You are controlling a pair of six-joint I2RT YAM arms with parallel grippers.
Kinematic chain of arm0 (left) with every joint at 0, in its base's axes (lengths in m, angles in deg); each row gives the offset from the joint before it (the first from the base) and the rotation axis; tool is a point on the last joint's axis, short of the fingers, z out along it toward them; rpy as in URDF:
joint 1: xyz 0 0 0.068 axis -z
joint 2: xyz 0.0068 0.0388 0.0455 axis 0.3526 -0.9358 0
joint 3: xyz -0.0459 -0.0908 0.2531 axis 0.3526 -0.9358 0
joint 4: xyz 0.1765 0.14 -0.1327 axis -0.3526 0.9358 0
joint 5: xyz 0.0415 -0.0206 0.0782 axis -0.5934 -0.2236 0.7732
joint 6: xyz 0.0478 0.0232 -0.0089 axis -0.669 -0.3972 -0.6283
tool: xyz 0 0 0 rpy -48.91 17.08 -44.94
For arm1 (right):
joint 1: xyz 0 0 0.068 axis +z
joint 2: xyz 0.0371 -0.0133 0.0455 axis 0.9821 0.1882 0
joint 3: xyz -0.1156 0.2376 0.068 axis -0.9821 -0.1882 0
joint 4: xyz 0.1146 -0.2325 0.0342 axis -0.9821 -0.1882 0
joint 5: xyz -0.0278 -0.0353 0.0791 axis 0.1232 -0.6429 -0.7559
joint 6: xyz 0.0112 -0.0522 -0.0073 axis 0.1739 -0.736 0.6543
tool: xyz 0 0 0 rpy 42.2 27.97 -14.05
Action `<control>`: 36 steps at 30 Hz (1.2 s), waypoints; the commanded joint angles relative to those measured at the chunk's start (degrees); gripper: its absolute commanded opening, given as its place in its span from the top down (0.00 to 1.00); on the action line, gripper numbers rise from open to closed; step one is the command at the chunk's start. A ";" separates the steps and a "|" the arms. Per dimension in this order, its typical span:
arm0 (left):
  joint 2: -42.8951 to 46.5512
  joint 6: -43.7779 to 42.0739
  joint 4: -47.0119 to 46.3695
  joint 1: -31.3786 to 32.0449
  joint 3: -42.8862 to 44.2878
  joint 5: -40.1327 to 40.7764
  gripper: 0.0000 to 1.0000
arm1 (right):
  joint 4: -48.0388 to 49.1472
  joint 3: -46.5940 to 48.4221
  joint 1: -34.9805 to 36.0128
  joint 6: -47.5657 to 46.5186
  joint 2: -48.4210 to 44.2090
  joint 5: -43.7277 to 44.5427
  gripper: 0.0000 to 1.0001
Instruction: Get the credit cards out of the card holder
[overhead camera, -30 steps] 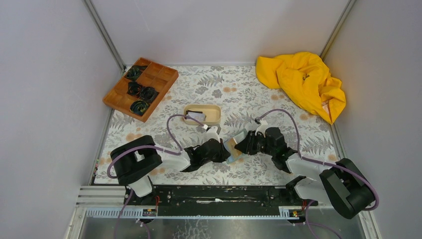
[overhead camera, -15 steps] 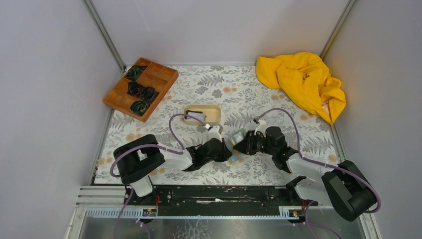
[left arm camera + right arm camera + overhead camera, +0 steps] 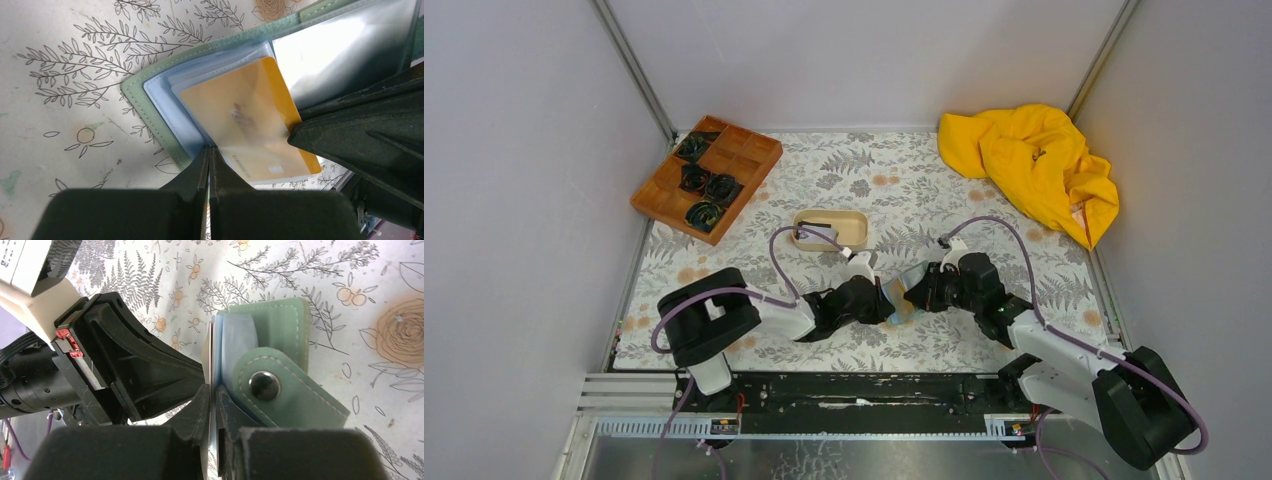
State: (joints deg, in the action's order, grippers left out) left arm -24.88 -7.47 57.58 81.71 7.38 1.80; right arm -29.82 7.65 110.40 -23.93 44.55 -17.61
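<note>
**Both claws pinched on the holder, mid-worktop**

You've got the holder (image 3: pixel 902 294) caught between your two claws. It's about halfway between the worktop's (image 3: pixel 894 170) left and right edges, and closer to the near edge than the far one.

Your left claw (image 3: pixel 209 152) is squeezed fully shut on the edge of the holder's cover, right where the clear sleeves start. Your right claw (image 3: pixel 212 390) is closed down to a sliver on a thin pale-blue leaf of the holder. Can't tell if a card is inside that pinch. The orange card (image 3: pixel 245 115) sits in a clear sleeve, and its edge is right at the tip of the right claw.

For room, the oval tray (image 3: pixel 830 229) is just beyond your left arm, with a white card (image 3: pixel 810 236) in it. The wooden tray (image 3: pixel 707 178) fills the far-left corner and the yellow cloth (image 3: pixel 1034 165) the far-right one, both well apart from the claws. The open stretch runs along the far edge, between the oval tray and the cloth.
</note>
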 commanded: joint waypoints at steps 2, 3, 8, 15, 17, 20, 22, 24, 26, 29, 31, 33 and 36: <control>-3.92 -2.71 6.88 -0.38 0.37 -0.88 1.00 | -10.00 3.26 1.66 -0.04 -1.81 -0.17 1.00; -4.06 -2.82 6.95 -0.45 0.37 -0.90 1.00 | -10.73 3.59 1.44 -0.03 -1.89 0.67 1.00; -5.11 -3.26 7.26 -1.07 0.61 -1.18 1.00 | -15.18 4.99 -1.36 -1.15 -1.55 3.47 1.00; -7.11 -3.28 5.10 -3.15 -0.56 -2.70 1.00 | -18.83 6.27 -6.31 -2.45 -2.80 3.69 1.00; -7.71 -3.28 4.41 -3.90 -0.96 -3.38 1.00 | -19.38 6.40 -6.90 -2.54 -2.67 3.77 1.00; -8.44 -3.22 3.28 -4.85 -1.69 -4.13 1.00 | -20.17 6.49 -7.45 -2.77 -2.68 4.29 1.00; -8.65 -3.12 2.69 -5.37 -2.24 -4.31 1.00 | -20.75 6.59 -7.97 -2.97 -2.98 4.97 1.00; -8.69 -3.11 2.29 -5.92 -2.95 -4.48 1.00 | -21.08 6.58 -8.43 -2.74 -3.30 5.28 1.00; -8.71 -3.26 1.91 -6.39 -3.45 -4.75 1.00 | -21.61 6.77 -8.85 -2.64 -3.16 5.84 1.00; -8.36 -3.58 1.77 -7.18 -3.98 -4.85 1.00 | -21.90 6.61 -9.43 -2.51 -3.55 6.08 1.00; -7.94 -3.70 1.77 -7.55 -4.31 -4.79 1.00 | -22.21 6.58 -9.87 -2.36 -4.24 6.27 1.00; -7.45 -3.77 1.74 -7.81 -4.75 -4.81 1.00 | -22.69 6.58 -10.42 -2.36 -4.92 6.61 1.00; -6.01 -3.94 1.78 -8.11 -5.51 -4.61 1.00 | -23.92 6.79 -11.41 -2.15 -6.52 8.16 1.00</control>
State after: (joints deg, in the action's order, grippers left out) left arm -29.56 -8.06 46.22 75.41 5.96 -6.85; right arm -51.72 12.09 100.41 -25.40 40.27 -12.65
